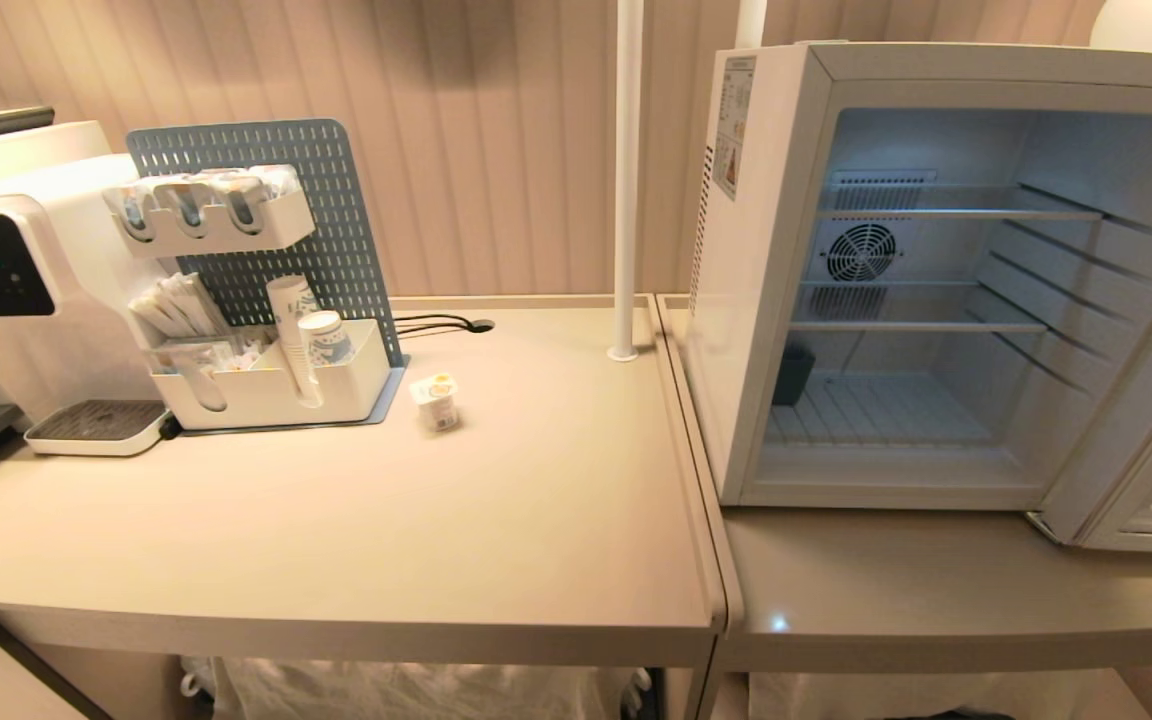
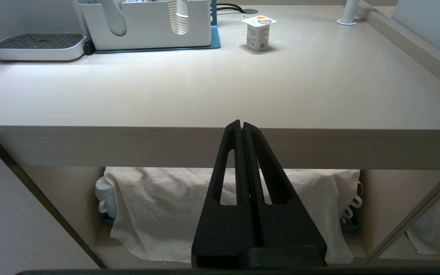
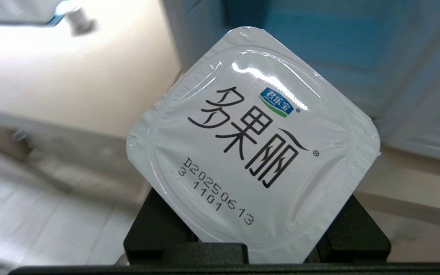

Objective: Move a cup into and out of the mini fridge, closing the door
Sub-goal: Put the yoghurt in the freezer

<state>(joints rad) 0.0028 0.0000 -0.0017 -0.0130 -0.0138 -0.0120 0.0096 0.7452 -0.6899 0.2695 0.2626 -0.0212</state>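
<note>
Left gripper (image 2: 242,126): fingers pressed flat together, tips touching, parked level just below the front edge of the table (image 2: 220,95), pointing at it.

Right gripper (image 3: 256,244): its black jaws stand partly apart, one on each side of a sealed cup (image 3: 254,145) (foil lid faces the wrist camera). Neither arm appears in the head view.

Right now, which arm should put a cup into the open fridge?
The right. The right gripper already holds a sealed cup, and the mini fridge stands open on that side. The left gripper hangs shut and empty below the counter edge.
</note>
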